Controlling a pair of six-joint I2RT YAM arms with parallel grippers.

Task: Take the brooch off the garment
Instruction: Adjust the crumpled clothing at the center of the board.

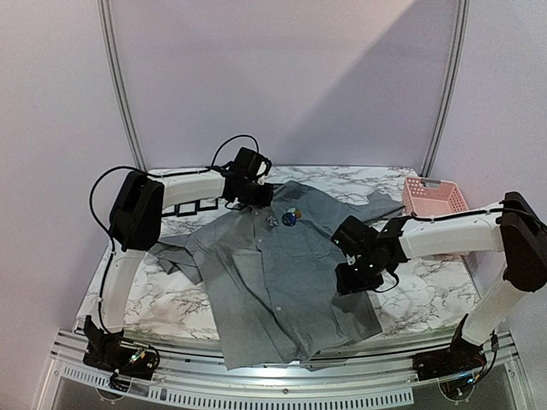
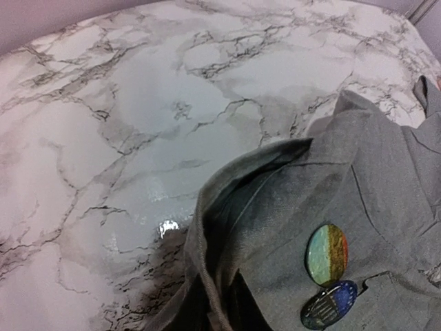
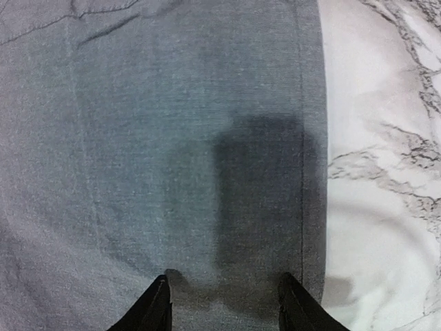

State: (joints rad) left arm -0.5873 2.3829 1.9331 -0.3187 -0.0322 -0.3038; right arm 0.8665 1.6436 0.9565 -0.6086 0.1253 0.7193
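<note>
Pale lilac walls (image 1: 282,77) close the space behind me, with two thin metal poles (image 1: 120,85) rising along them at left and right. Below them the table (image 1: 427,290) is white marble pattern with grey veins, glossy enough to throw back a small glare in my left wrist view. A ribbed metal rail (image 1: 256,376) runs along its near edge, where my two bases are bolted.

The garment (image 1: 273,282), a grey collared shirt, lies spread over the middle of the table. Its collar is toward the far side, its tail reaches the near edge, and one sleeve is crumpled out to the left.

My left gripper (image 1: 256,195) sits at the far end of the shirt, right at the collar. The cloth bunches up darkly at the bottom of that wrist's view, and the jaws are closed on a fold of it.

My right gripper (image 3: 227,310) is down over the shirt's right-hand edge. Its black fingertips (image 3: 155,310) stand apart with only flat fabric between them, so it is released and holding nothing.

A pink slatted basket (image 1: 434,196) stands at the far right corner, clear of the shirt.

The brooch (image 2: 326,254) is pinned on the chest just beside the collar. It is a round disc banded teal and orange, touching a second, dark blue disc (image 2: 329,304) below it.
</note>
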